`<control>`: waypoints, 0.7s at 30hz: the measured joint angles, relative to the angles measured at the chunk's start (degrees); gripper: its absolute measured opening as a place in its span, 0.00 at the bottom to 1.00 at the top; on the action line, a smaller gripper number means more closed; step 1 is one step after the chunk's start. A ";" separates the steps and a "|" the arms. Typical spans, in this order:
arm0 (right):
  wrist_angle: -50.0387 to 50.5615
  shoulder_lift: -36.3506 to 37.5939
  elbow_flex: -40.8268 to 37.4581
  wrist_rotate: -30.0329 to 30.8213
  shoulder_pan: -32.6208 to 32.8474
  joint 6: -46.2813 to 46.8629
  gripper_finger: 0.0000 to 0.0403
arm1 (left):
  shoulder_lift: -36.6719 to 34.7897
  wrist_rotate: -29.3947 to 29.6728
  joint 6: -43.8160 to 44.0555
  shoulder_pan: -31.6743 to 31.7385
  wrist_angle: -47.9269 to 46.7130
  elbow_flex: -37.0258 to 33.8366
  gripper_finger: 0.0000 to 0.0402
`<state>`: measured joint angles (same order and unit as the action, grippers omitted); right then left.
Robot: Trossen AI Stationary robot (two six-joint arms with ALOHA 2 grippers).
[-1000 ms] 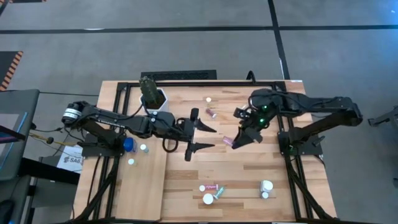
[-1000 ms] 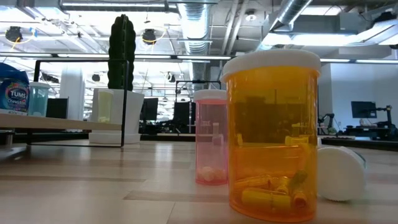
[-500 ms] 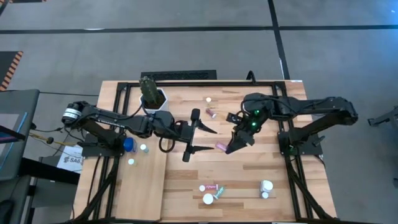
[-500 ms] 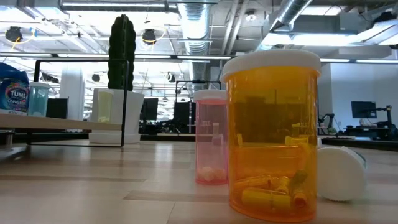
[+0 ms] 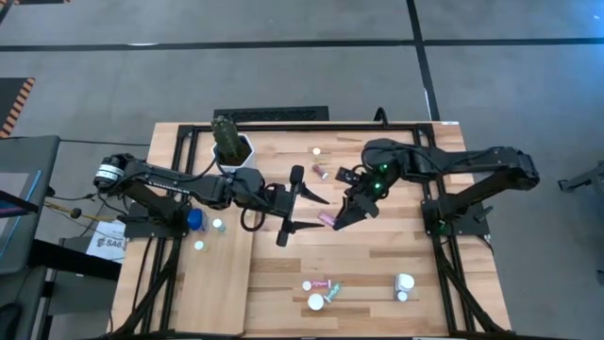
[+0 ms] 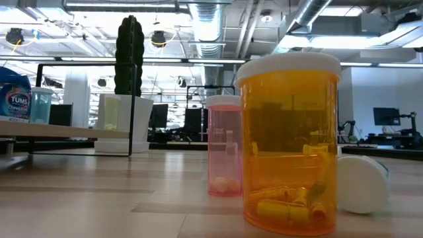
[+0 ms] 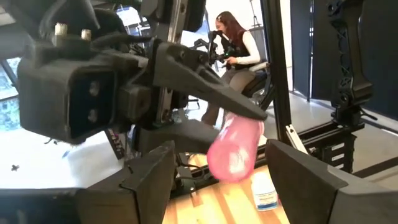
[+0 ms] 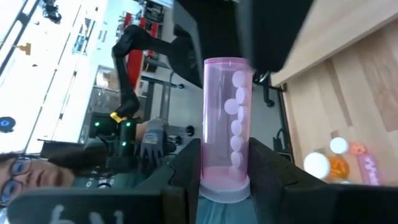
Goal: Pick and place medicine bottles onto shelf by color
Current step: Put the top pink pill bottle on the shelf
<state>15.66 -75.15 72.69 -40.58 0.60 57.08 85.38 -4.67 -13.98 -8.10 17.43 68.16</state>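
A pink medicine bottle (image 5: 328, 219) hangs over the middle of the table, with my right gripper (image 5: 342, 213) shut on it. My left gripper (image 5: 314, 213) stands open just to the bottle's left, level, and its two fingers (image 7: 149, 180) flank the bottle's free end (image 7: 235, 152) without visibly touching it. The pale shelf (image 5: 219, 283) lies at the table's near left. A blue bottle (image 5: 194, 220) and two small ones stand by its far end. In the low view an amber bottle (image 6: 291, 145) and a pink one (image 6: 225, 149) stand upright on the table. My right gripper pinches the pink bottle's cap end (image 8: 225, 185) between its two fingers (image 8: 186, 168). The fingers come from the table's right, slanting slightly down, and lie along the bottle. The bottle sticks out past the fingertips toward my left gripper, lifted clear of the table.
A cactus in a white pot (image 5: 231, 146) stands at the far left. A pink bottle (image 5: 320, 172) and a white cap (image 5: 316, 151) lie at the far middle. A cluster of bottles (image 5: 319, 291) and white ones (image 5: 404, 283) sit near the front edge.
My right gripper has carried the pink bottle toward the table's left, up to my left gripper's open fingers. The bottle stays clear of the table. My left gripper has rolled slightly in place.
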 joint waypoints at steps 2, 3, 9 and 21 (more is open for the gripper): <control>-0.38 -0.18 -0.02 -0.01 -0.04 -0.09 0.30 | 0.00 -0.02 -0.13 0.00 -0.04 0.00 0.55; -0.70 -0.23 0.00 -0.01 -0.04 -0.12 0.30 | 0.00 -0.06 -0.16 -0.02 -0.04 0.00 0.53; -1.40 -0.31 0.00 -0.07 -0.13 -0.15 0.30 | 0.00 -1.41 -1.05 0.00 -0.09 0.00 0.39; -1.40 -0.31 0.00 -0.37 -0.37 -2.08 0.33 | 0.02 -4.39 0.06 -0.02 -0.06 0.00 0.19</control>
<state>14.26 -75.46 72.69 -40.95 0.23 55.00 85.41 -9.06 -13.91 -8.12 17.37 68.16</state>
